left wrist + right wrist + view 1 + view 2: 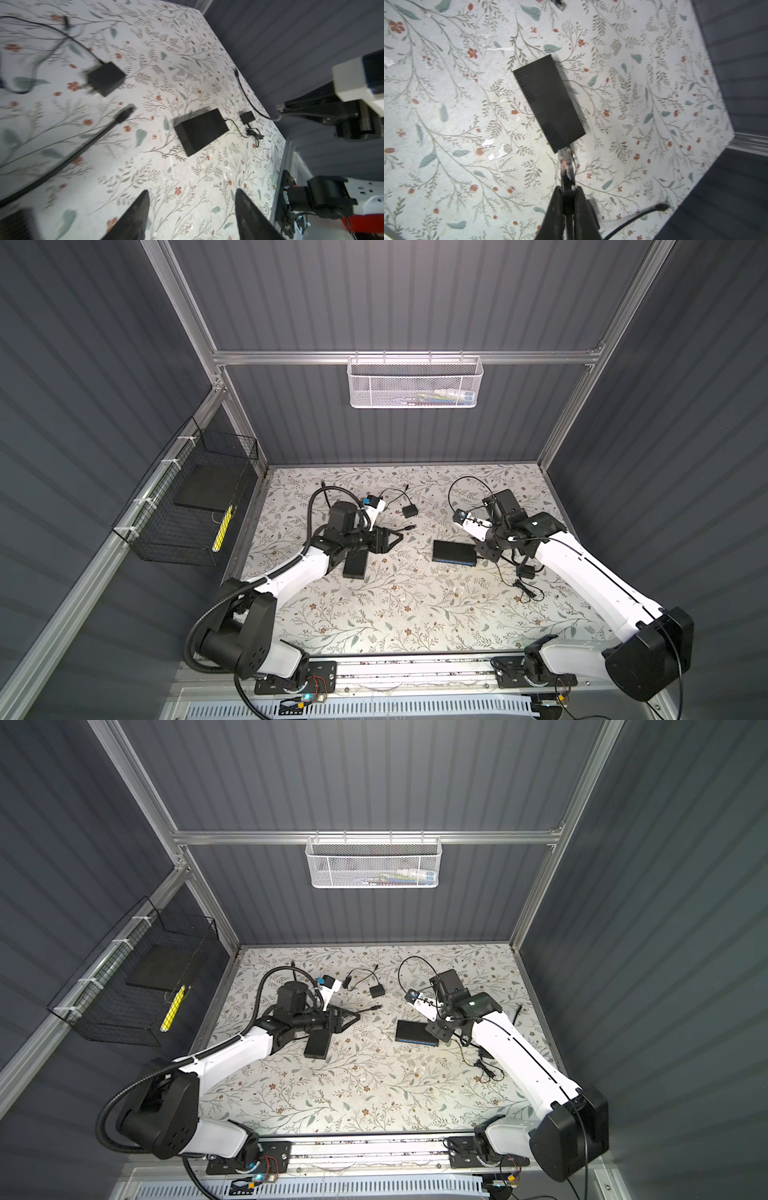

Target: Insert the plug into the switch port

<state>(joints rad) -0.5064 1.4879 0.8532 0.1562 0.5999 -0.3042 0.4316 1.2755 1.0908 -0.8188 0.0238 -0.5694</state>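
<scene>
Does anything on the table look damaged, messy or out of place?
Nothing spilled or broken. The flowered table cover has white scuffs near the black switch, and a thin black cord lies tangled beside the right arm.

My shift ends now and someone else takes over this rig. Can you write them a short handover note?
The left gripper is open and empty, above the table and away from the switch.
The right gripper is shut on the plug.
The switch lies flat on the table, with the plug's tip held in the air well above it.
Done: plug gripped.
Left: the plug is not seated yet. Probably push it in, then release.
</scene>
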